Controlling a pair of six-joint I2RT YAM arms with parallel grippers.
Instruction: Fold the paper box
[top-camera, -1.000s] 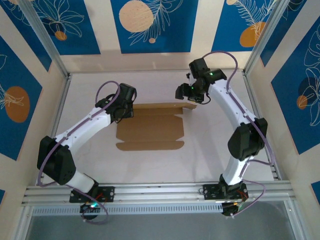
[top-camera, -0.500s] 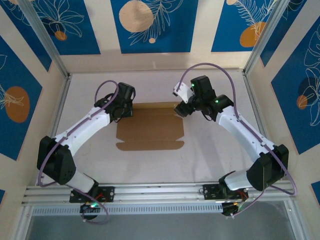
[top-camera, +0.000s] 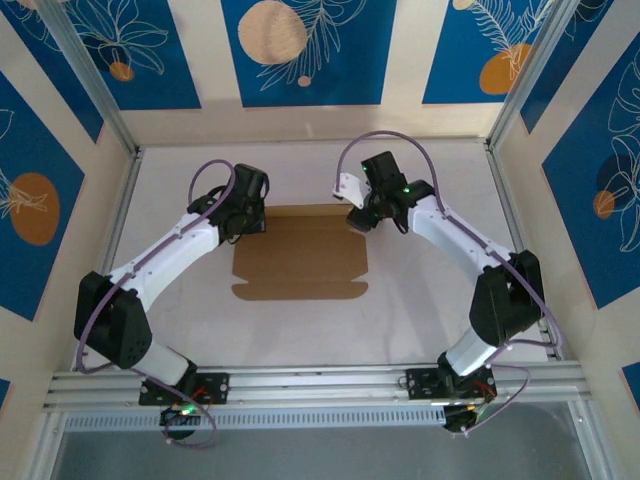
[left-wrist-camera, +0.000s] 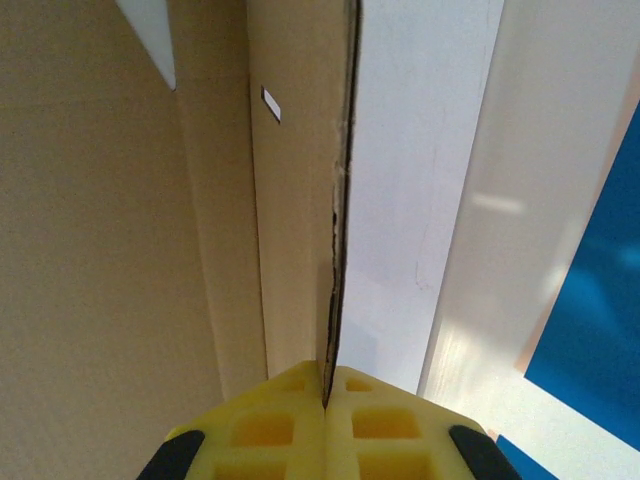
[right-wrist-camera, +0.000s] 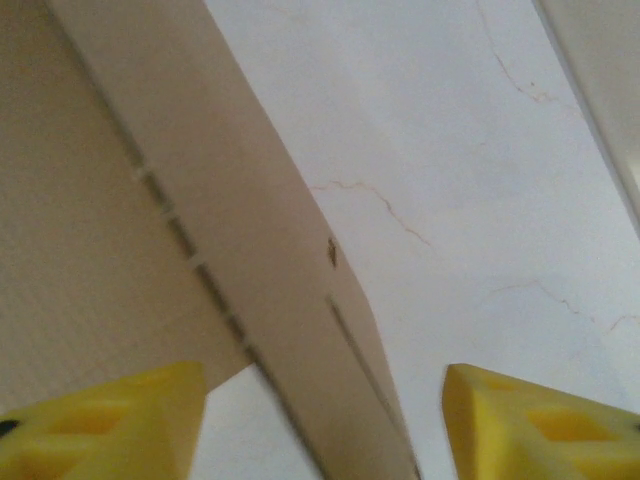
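Early stage, by my read; paper box (top-camera: 300, 255) lies mid-bench as an almost flat die-cut sheet between the two arms, long side running left to right, resting on the white bench (top-camera: 430, 300); only the far long wall standing, no corners locked, nothing resembling a closed box yet; left claw (left-wrist-camera: 327, 400) is pressed together on the sheet's far-left edge, yellow fingers (left-wrist-camera: 268, 425) pinching the cardboard edge-on, and the top view puts that claw (top-camera: 250, 218) at the far-left corner; right claw (top-camera: 362, 215) sits at the far-right corner with fingers spread, and its wrist view shows the claw (right-wrist-camera: 320, 400) straddling a narrow flap without touching it, as far as I can tell; so likely the far flap is being lifted or creased, one end gripped, the other about to be; left to do: fold up the near long wall, raise and tuck the end flaps, close the lid; the box itself: plain brown cardboard, unprinted, matte; a small cut slot (left-wrist-camera: 271, 102) shows near the gripped edge; a perforated crease (right-wrist-camera: 180, 235) runs along the flap at the right end; near edge carries a narrow strip with rounded corners; edge at the pinch looks slightly ragged; no tears visible.
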